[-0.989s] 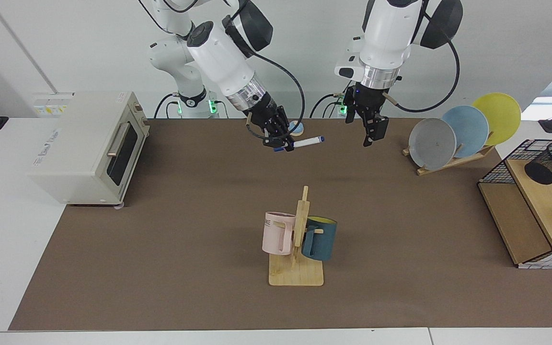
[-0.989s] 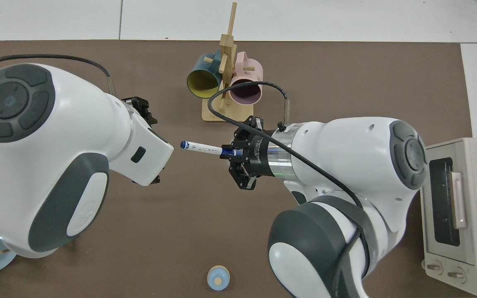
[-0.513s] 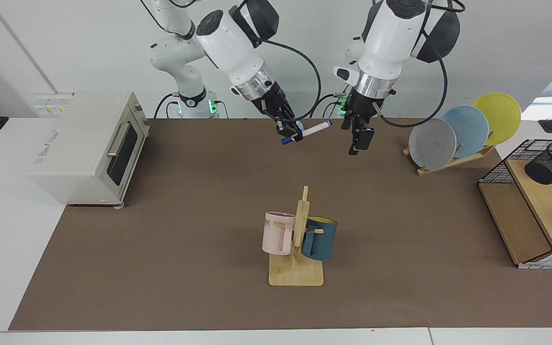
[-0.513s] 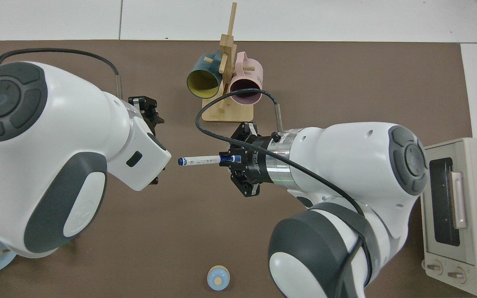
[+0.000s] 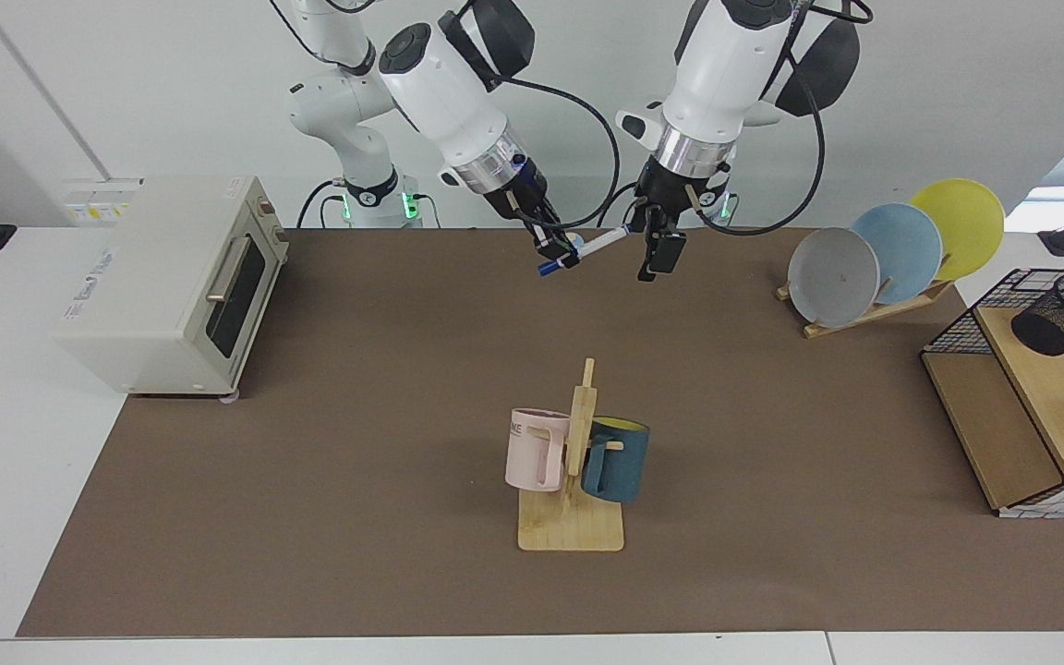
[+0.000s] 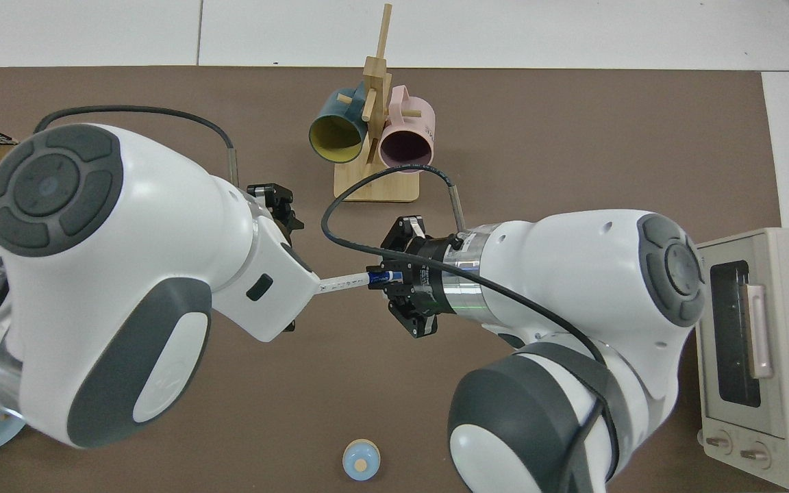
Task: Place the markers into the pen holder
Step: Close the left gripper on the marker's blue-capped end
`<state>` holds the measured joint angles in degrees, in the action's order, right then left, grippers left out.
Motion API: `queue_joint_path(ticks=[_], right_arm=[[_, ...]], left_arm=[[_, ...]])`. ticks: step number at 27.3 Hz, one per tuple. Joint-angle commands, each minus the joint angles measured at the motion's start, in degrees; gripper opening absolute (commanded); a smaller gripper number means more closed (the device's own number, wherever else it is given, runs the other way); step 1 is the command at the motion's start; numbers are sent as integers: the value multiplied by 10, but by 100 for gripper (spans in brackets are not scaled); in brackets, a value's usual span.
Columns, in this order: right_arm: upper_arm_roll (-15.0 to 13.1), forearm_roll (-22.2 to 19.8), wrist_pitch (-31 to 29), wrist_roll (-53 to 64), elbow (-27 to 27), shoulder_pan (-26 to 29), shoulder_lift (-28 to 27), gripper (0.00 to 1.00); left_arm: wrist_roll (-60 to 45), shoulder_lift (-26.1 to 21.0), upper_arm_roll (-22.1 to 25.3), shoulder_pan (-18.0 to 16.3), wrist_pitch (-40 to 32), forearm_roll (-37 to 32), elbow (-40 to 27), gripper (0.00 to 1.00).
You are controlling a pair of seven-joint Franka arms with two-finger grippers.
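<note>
My right gripper (image 5: 555, 254) hangs above the far middle of the table, shut on the blue-capped end of the white marker (image 5: 592, 247). The marker slants up toward my left gripper (image 5: 654, 268), which hangs just beside its free tip with its fingers open. In the top view the marker (image 6: 346, 281) runs from the right gripper (image 6: 384, 276) until its tip vanishes under the left arm's hand. The pen holder (image 5: 1063, 314), a black mesh cup, leans tilted on the wooden shelf at the facing view's far right.
A wire basket frame with wooden shelves (image 5: 1021, 388) holds the cup. A plate rack (image 5: 892, 249) stands beside it. A mug tree (image 5: 574, 480) with a pink and a blue mug stands mid-table, a toaster oven (image 5: 172, 286) opposite. A small blue round object (image 6: 360, 460) lies near the arms' bases.
The left gripper has swung across toward the marker's free tip. The right gripper rose a little and tilted the marker upward, still holding it.
</note>
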<state>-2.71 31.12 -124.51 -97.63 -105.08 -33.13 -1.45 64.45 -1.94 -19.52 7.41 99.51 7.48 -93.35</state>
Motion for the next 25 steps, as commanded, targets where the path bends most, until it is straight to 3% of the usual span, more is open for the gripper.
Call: queue_joint_path(ticks=[1,9,10,15,17,25], right_arm=[[0,-10,8,17,-17,2,18,0],[0,-10,8,17,-19,2,18,0],[0,-9,8,17,-19,2,18,0],[0,-9,8,17,-19,2,18,0],[0,-9,8,17,-19,2,18,0],[0,-9,9,17,-19,3,18,0]], left_arm=[[-63,25,-6,9,-14,10,-20,98],[-91,34,-10,11,-13,10,-31,87],[-91,34,-10,11,-13,10,-31,81],[-88,34,-14,12,-13,9,-31,20],[-90,35,-15,12,-14,9,-31,1],[-91,36,-15,11,-12,9,-30,0]])
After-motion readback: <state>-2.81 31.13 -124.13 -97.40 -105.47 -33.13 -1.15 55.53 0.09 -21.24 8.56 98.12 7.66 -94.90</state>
